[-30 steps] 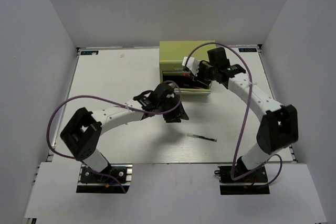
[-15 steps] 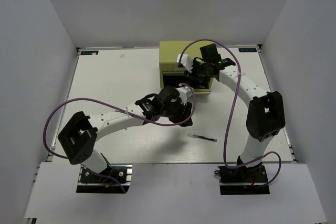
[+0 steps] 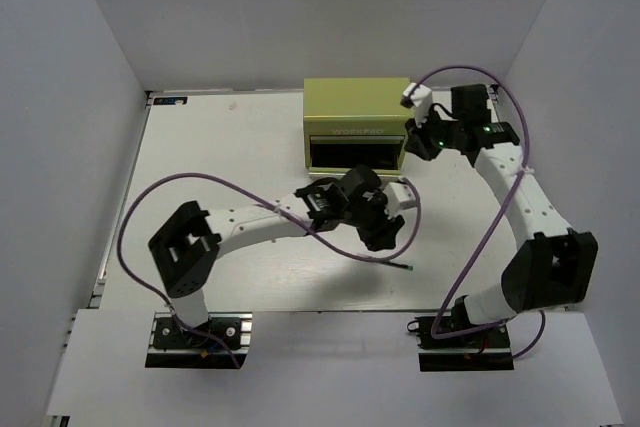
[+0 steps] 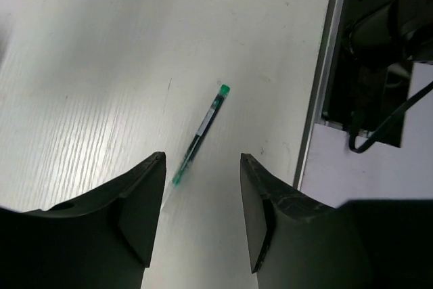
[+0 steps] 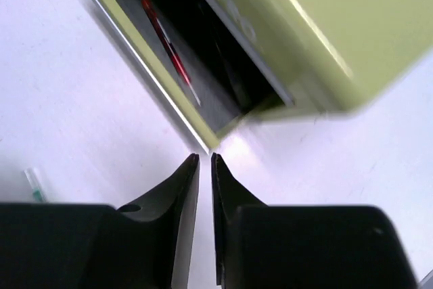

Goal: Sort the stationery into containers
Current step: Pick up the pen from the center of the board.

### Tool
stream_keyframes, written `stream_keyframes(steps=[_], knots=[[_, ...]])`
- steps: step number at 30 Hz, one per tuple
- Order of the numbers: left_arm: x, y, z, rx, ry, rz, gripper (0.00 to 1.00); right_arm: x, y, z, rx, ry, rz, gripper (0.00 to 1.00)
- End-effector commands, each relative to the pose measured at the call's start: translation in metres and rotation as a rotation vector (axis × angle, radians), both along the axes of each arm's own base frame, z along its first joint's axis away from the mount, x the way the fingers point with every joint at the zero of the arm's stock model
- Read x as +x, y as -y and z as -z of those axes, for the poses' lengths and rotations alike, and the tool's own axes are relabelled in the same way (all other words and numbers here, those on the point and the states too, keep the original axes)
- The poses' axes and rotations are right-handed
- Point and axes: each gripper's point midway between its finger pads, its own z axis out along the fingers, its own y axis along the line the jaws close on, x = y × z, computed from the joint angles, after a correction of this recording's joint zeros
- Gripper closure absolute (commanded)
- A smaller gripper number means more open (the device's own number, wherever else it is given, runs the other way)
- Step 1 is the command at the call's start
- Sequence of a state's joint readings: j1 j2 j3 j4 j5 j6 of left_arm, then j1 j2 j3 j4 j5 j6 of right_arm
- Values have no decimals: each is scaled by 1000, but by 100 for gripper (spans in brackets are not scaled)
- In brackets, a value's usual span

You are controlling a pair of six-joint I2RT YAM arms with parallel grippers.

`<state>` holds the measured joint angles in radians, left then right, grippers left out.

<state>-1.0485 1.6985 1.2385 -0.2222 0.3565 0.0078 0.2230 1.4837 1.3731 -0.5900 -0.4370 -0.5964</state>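
Hovering over the white table [image 3: 220, 147], the left gripper [image 4: 201, 159] had its two dark fingers spread wide and held nothing. A thin pen [image 4: 201, 133] with a dark barrel and green ends lay flat on the table below it, in line with the gap but touching neither finger. In the wrist view its long axis ran on a slant, one green end low and left near the fingertips, the other pointing up and to the right. From above, only its right end showed past the gripper.

Farther back stood the green chest [image 3: 355, 107], its drawer [image 5: 150, 79] pulled open. A red pen [image 5: 169, 52] lay flat inside, lengthwise along the drawer floor. Just right of the chest, the right gripper [image 5: 204, 157] hung above the drawer's corner, its fingers drawn almost together around nothing.
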Motion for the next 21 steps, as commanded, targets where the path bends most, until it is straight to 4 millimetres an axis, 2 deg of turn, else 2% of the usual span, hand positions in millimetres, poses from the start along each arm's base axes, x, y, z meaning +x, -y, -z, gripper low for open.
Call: stream_keyframes(steps=[1, 2, 4, 6, 8, 9, 13, 14, 16, 18, 21], knots=[[-10, 7, 26, 126, 44, 144, 41, -32, 18, 19, 94, -180, 102, 81], [-15, 7, 36, 164, 40, 164, 40, -31, 32, 13, 110, -160, 140, 81], [-13, 14, 53, 210, 60, 178, 40, -41, 42, 16, 140, -170, 177, 75], [-12, 14, 64, 254, 74, 177, 40, -47, 56, 14, 156, -149, 215, 70], [-16, 18, 76, 287, 86, 192, 40, -53, 56, 10, 178, -143, 213, 69], [-14, 21, 76, 286, 86, 191, 40, -53, 68, 11, 186, -147, 255, 69], [-22, 26, 91, 320, 95, 240, 39, -62, 73, 13, 221, -158, 263, 66], [-21, 24, 107, 352, 86, 236, 39, -63, 73, 15, 233, -169, 265, 66], [-16, 23, 115, 395, 92, 229, 39, -66, 73, 16, 254, -178, 264, 64], [-19, 21, 130, 442, 79, 237, 42, -69, 73, 16, 272, -186, 265, 64], [-17, 17, 141, 499, 91, 223, 45, -74, 72, 15, 294, -187, 255, 63]])
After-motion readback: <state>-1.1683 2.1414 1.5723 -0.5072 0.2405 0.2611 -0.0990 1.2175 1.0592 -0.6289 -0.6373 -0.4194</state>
